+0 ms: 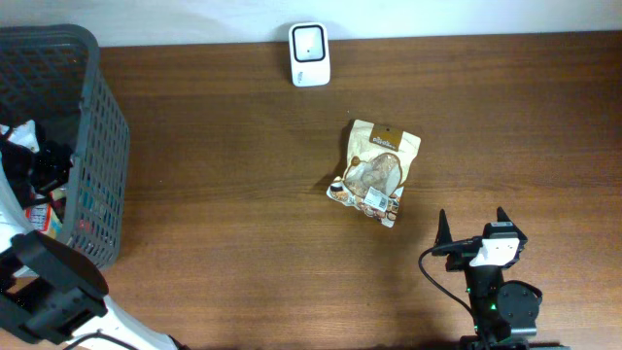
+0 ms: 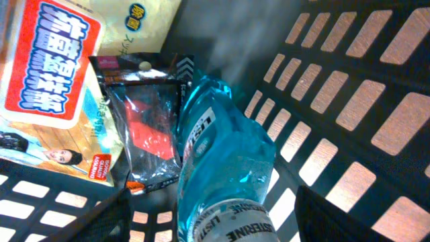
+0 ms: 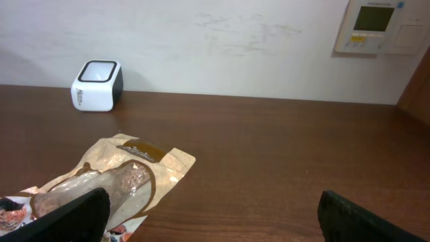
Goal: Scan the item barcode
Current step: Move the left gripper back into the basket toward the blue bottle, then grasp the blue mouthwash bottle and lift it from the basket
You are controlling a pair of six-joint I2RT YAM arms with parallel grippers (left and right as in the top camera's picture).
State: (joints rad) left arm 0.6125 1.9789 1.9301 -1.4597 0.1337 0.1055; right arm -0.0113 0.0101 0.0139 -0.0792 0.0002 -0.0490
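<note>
Blue plastic is filling the lower middle of my left wrist view: the mouthwash bottle (image 2: 225, 168), lying in the basket (image 1: 97, 156) at the overhead frame's left edge. It is, I judge, the item to scan. My left pincer (image 2: 208, 205) is standing spread either side of it, not yet gripping. Slick and rounded, it is liable to squirt out or roll against the red-and-black packet (image 2: 144, 128) as I close. My right pincer (image 1: 472, 222) is hanging wide at lower right, holding nothing. The scanner (image 1: 310, 54) is sitting at top centre of the counter (image 1: 224, 146), well apart, and I am seeing no barcode, so a wrong-facing label would be spoiling the scan.
</note>
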